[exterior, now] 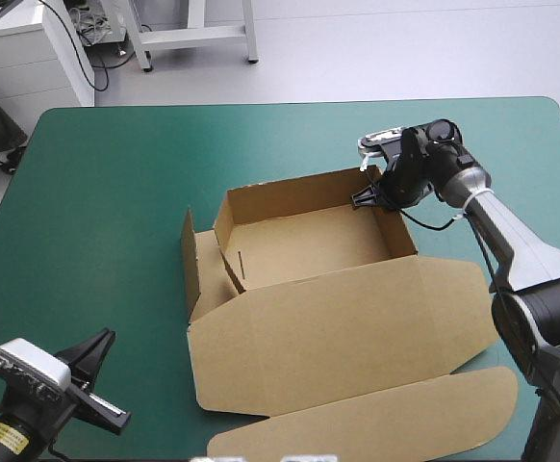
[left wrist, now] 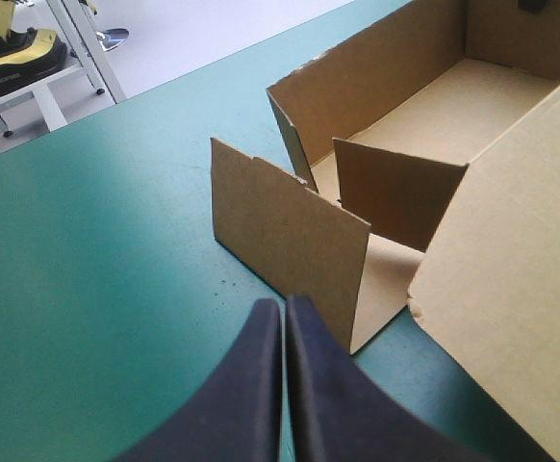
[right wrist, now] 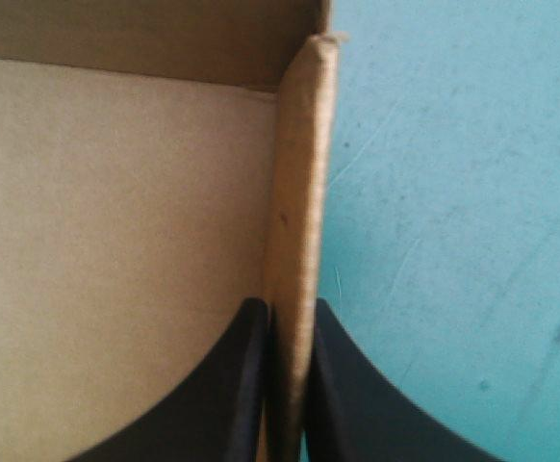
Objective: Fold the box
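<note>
The box lies open on the teal-green cover at mid-table. It is a brown tray with its lid flat on the near side. A long rounded flap lies flat beyond the lid's near edge. The tray's far wall and right wall stand upright. On the box's left side a loose side flap stands on edge just outside the tray, with a gap between them. A shorter panel inside it slants into the tray.

The right gripper is at the box's far right corner, reaching in over the right wall. In the right wrist view its black fingers are opening astride that wall, one finger inside the tray and one outside over the cover. The wall's top edge runs ahead of the gripper to the corner.

The left gripper is well apart from the box, off its near left corner and over bare cover. Its fingers are pressed together in one point with nothing between them. In the left wrist view the gripper points at the side flap, whose near corner is just ahead of the tips. The tray lies beyond the flap.
</note>
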You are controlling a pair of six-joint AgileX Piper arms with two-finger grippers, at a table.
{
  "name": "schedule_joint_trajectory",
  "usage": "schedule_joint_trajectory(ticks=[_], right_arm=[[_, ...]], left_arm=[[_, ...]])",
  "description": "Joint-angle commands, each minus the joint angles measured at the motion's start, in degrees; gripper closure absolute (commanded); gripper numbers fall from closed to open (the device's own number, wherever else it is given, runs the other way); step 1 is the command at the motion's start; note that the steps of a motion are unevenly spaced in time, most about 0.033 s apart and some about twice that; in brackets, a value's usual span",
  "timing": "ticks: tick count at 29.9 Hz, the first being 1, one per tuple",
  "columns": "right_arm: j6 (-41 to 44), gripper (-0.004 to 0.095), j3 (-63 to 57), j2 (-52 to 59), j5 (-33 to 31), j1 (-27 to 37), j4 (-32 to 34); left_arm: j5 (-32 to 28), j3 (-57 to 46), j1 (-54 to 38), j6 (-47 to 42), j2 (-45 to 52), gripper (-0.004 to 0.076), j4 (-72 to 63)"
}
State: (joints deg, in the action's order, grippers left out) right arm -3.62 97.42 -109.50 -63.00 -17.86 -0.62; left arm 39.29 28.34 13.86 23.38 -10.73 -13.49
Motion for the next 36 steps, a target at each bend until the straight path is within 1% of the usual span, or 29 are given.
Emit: schedule_joint_trajectory(ticks=[1, 4, 5, 6, 8, 13, 17, 20, 23, 25, 36], right_arm=[[-2.3, 0.0664, 2.9, 1.3, -8.9, -0.5, -1.6], [-2.2, 0.0485, 6.8, 1.5, -8.9, -0.5, -3.0], [-2.2, 0.0448, 7.9, 1.7, -8.9, -0.5, -3.2], [-2.2, 0.0432, 8.5, 2.2, -8.9, -0.5, -3.2], [-2.2, 0.0428, 9.7, 3.6, -8.9, -0.5, -3.0], [-2.0, 0.0427, 9.9, 9.4, -8.9, -0.5, -1.1], [-1.8, 0.0427, 10.2, 14.3, -8.9, -0.5, -1.0], [-1.8, 0.0427, 10.3, 16.2, -8.9, -0.5, 0.0], [-1.8, 0.0427, 10.3, 15.6, -8.9, -0.5, 2.7], [-1.4, 0.0427, 10.3, 14.4, -8.9, -0.5, 3.2], [-0.5, 0.0427, 10.3, 2.9, -8.9, -0.5, 1.4]], left_arm=[[-3.9, 1.3, 0.0, -1.9, -0.8, 0.0731, 1.7], [-3.9, 1.3, 0.0, -6.2, -0.8, 0.0731, 7.2], [-3.9, 1.3, 0.0, -8.0, -0.8, 0.0731, 9.0], [-3.9, 1.3, 0.0, -9.4, -0.8, 0.0731, 10.6], [-3.9, 1.3, 0.0, -10.8, -0.8, 0.0731, 12.2], [-3.7, 1.3, 0.0, -10.7, -0.8, 0.0731, 12.3], [-3.1, 1.3, 0.0, -10.7, -0.8, 0.0731, 12.3], [-3.0, 1.3, 0.0, -10.7, -0.8, 0.0731, 12.1], [-3.0, 1.3, 0.0, -10.7, -0.8, 0.0731, 12.0], [-3.0, 1.3, 0.0, -10.7, -0.8, 0.0731, 11.9], [-3.7, 1.3, 0.0, -10.6, -0.8, 0.0731, 11.8]])
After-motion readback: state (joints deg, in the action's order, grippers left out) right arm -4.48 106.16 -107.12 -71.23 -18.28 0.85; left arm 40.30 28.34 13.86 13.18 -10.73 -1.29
